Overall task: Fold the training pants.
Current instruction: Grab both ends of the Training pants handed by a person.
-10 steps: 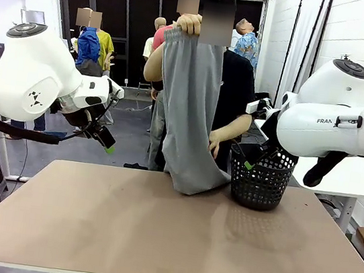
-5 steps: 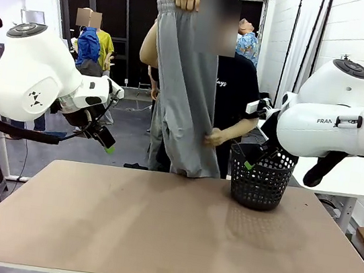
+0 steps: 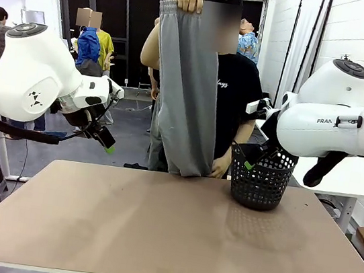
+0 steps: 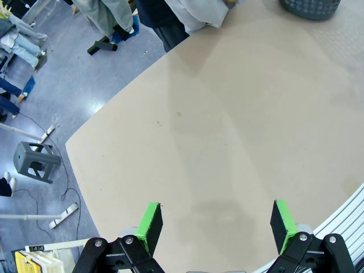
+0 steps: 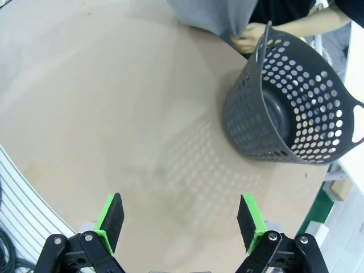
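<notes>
Nothing is folded yet: the training pants (image 3: pixel 188 90) are held aloft by a hand (image 3: pixel 187 0); the left claw (image 4: pixel 216 219) and right claw (image 5: pixel 181 219) are spread, empty.

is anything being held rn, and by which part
The person's raised hand holds the training pants by the waistband, with their other hand at the hanging leg ends. The left gripper and right gripper are open and hold nothing.

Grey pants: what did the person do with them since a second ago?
The person raised the training pants higher, so they now hang straight instead of bunching on the table; the person's lower hand moved down near the hem. The basket, the robot's open left hand and right hand stayed put.
</notes>
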Controlling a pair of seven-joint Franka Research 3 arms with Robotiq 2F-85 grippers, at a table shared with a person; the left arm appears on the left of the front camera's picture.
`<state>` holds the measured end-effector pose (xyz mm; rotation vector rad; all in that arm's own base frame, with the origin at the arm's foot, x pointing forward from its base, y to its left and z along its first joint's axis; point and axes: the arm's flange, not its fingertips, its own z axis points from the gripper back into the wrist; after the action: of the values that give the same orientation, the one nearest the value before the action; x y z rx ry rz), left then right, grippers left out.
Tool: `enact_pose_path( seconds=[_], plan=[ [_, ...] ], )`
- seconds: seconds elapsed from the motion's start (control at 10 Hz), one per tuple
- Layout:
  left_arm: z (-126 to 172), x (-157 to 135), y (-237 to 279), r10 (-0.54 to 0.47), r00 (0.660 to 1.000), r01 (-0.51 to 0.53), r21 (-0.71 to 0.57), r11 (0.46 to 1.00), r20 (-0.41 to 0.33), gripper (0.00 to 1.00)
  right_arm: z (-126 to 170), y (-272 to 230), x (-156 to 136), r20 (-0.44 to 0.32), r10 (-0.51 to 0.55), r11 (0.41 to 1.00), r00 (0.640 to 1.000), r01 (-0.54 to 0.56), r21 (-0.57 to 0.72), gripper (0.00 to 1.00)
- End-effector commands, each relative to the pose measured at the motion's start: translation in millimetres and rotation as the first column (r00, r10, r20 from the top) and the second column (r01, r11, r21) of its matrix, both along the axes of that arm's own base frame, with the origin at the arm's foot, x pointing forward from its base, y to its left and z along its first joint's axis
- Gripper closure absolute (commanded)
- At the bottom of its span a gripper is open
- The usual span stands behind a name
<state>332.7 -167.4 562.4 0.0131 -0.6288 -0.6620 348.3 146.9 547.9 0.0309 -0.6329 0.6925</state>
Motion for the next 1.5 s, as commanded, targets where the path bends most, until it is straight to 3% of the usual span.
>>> enact_pose_path(
  seconds=[0.0, 1.4],
  plan=[
    [0.2, 0.8, 0.9, -0.009, 1.000, 0.009, 0.004, 1.000, 0.004, 0.00, -0.3, 0.4, -0.1, -0.009, 0.004, 1.000, 1.000, -0.004, 0.006, 0.00],
    [0.2, 0.8, 0.9, -0.009, 1.000, 0.009, 0.004, 1.000, 0.004, 0.00, -0.3, 0.4, -0.1, -0.009, 0.004, 1.000, 1.000, -0.004, 0.006, 0.00]
  ],
)
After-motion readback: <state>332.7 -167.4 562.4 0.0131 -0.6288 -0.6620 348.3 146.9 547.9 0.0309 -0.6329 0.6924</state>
